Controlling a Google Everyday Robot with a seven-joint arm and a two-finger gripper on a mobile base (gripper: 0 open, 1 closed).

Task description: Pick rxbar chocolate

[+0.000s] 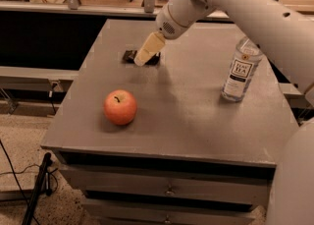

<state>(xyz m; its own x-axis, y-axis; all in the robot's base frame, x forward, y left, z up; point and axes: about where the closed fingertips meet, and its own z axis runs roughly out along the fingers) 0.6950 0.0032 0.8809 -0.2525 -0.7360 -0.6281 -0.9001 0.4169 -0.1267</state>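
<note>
The rxbar chocolate [130, 56] is a small dark flat bar lying on the grey table [196, 116] at the back, a little left of centre, partly hidden behind the gripper. My gripper [142, 58] reaches down from the white arm at the upper right, and its pale tip sits right over the middle of the bar, well above it.
A red-orange apple [120, 106] sits on the table's front left. A clear bottle with a white cap [240, 70] stands upright at the right. Drawers run under the table front. Shelving and a rail lie behind the table.
</note>
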